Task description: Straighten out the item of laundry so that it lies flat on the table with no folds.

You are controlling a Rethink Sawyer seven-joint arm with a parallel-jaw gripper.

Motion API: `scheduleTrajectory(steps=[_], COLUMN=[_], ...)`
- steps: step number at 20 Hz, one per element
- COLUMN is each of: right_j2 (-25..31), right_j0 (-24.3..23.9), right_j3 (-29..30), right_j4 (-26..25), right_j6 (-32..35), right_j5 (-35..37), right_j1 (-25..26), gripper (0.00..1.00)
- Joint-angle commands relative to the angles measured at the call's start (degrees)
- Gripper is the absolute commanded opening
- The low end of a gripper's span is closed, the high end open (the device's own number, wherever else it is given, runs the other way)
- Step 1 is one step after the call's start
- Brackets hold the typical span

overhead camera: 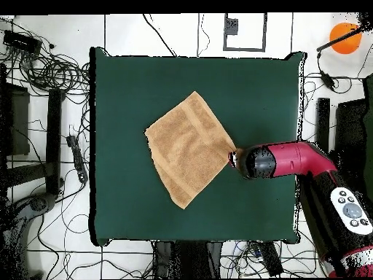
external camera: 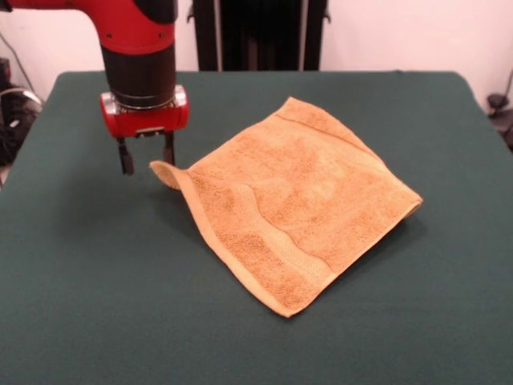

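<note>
One towel [external camera: 300, 200] lies on the table [external camera: 80, 305]; one end effector [external camera: 147, 158], fingers apart, empty.

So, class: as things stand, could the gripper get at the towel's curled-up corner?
Probably yes. The gripper hangs open just beside the curled corner of the towel, with only bare table around it and nothing between them.

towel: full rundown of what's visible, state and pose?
The towel is golden-orange terry cloth, roughly square, with hemmed edges and a woven band stripe near two opposite ends. It lies spread as a diamond near the middle of the green table, mostly flat, with a soft ridge running across it. One corner curls up off the table just beside the open tool, which hangs next to it with nothing gripped.
</note>
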Motion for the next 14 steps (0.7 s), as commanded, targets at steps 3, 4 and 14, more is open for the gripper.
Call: scheduleTrajectory(steps=[3,4,14], right_j2=[0.69,0.57,1.02], right_j0=[2.63,2.88,4.21], right_j3=[2.41,2.22,1.64], right_j4=[1.29,0.92,1.32], right_j6=[0.04,0.01,-1.18], right_j5=[-2.76,-2.85,-1.36], right_j1=[1.25,1.08,0.47], gripper=[1.0,1.0,1.0])
